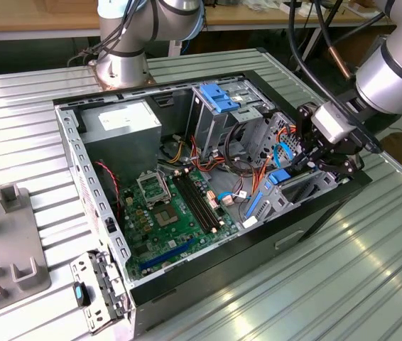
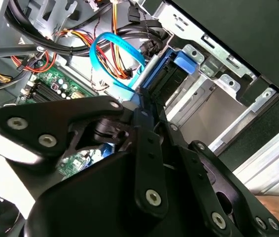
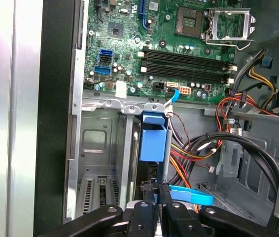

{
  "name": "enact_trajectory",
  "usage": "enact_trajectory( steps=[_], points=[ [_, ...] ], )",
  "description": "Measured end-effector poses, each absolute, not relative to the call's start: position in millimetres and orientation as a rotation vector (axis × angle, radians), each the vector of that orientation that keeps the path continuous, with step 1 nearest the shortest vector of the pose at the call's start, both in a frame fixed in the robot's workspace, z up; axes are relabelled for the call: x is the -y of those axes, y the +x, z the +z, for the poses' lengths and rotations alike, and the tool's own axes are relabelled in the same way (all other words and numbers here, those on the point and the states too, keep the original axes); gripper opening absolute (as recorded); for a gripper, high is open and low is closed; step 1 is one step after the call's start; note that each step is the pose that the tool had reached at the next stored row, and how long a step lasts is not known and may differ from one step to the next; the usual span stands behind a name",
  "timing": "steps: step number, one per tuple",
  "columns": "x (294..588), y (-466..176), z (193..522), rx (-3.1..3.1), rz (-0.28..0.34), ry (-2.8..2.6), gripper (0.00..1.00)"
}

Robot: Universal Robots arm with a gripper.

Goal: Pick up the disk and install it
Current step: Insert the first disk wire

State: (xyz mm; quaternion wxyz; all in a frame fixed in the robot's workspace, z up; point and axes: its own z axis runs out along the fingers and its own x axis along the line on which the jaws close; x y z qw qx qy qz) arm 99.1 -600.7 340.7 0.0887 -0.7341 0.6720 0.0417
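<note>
At about three o'clock on the open computer case [image 1: 82, 170], reading the exterior view as a clock face, the arm's black gripper [image 1: 312, 175] reaches in over the case's edge to the drive bay. Its jaws are drawn close together and clamp the near end of the disk [image 3: 153, 143] — the drive stands on edge in the grey metal bay, its bright blue carrier end toward the green motherboard [image 3: 129, 49]. In the second wrist view the blue rail of the disk [image 2: 183, 61] runs away from the gripper [image 2: 139, 104], and a thin blue data cable [image 2: 111, 47] loops just beside it among red, yellow and black wires. Past the bay in the first wrist view lie the memory slots [image 3: 189, 58] and the processor socket [image 3: 228, 20]. Inside the case the power supply [image 1: 119, 128] sits at eleven o'clock and a light-blue latch plate [image 1: 219, 96] near one o'clock. Beyond eleven o'clock the arm's base [image 1: 119, 67] stands on the ribbed metal table [image 1: 371, 270] — a grey fixture [image 1: 9, 245] lies at eight o'clock, well apart from the case.
</note>
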Motion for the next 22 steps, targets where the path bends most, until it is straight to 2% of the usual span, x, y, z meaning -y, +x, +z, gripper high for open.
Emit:
enact_trajectory(
  steps=[1, 2, 3, 4, 5, 14, 22],
  points=[
    [600.7, 99.0, 340.7, -2.0, 0.124, -2.184, 0.23],
    [600.7, 99.0, 340.7, -2.0, 0.124, -2.184, 0.35],
    [600.8, 99.0, 340.7, -2.0, 0.124, -2.184, 0.41],
    [600.7, 99.0, 340.7, -2.0, 0.124, -2.185, 0.41],
    [600.8, 99.0, 340.7, -2.0, 0.124, -2.184, 0.47],
    [589.5, 103.3, 341.7, -2.0, 0.126, -2.184, 0.47],
    [583.5, 106.9, 359.9, -1.999, 0.126, -2.185, 0.47]
  ],
)
